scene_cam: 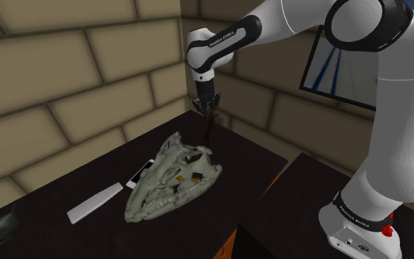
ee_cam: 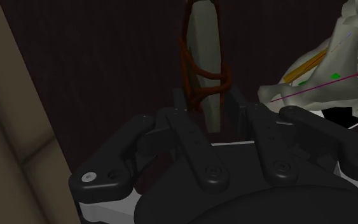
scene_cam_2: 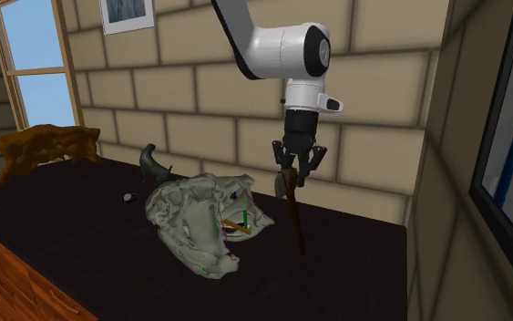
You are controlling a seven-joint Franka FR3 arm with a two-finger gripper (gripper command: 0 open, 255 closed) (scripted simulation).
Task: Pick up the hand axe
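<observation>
Where the white arm [scene_cam: 389, 132] bends down toward the upper centre of the shoulder view, the black end effector [scene_cam: 207, 105] is clamped on the hand axe [scene_cam: 209, 131]. The axe hangs upright beneath it, a thin dark shaft pointing down at the dark desk [scene_cam: 234, 165]. Second exterior view: end effector [scene_cam_2: 294, 164] right of centre, hand axe [scene_cam_2: 293, 214] upright below it, lower tip close to the desk [scene_cam_2: 63, 210]; contact or gap, cannot tell. Wrist view: fingers [ee_cam: 182, 102] pressed against both sides of the hand axe [ee_cam: 204, 51]; the gripped part is a pale slab lashed with red-brown cord, running away from the end effector [ee_cam: 208, 107] over the dark desk top. Pale grey-green skull [scene_cam: 172, 180] at the centre of the shoulder view lies on the desk near the axe, to its lower left; small coloured marks inside it. In the second exterior view the skull [scene_cam_2: 200, 223] sits left of the axe, apart from it; in the wrist view the skull [ee_cam: 317, 70] shows beside the axe. White flat bar [scene_cam: 95, 204] lies left of the skull in the shoulder view, with a thin white-edged panel [scene_cam: 140, 173] between the two, at the skull's edge; touching or tucked under, cannot tell. Dark green figure [scene_cam_2: 154, 164] behind the skull in the second exterior view; brown gnarled wooden piece [scene_cam_2: 45, 146] at far left, below a window [scene_cam_2: 35, 64]. Tan block wall [scene_cam: 65, 73] behind the desk.
</observation>
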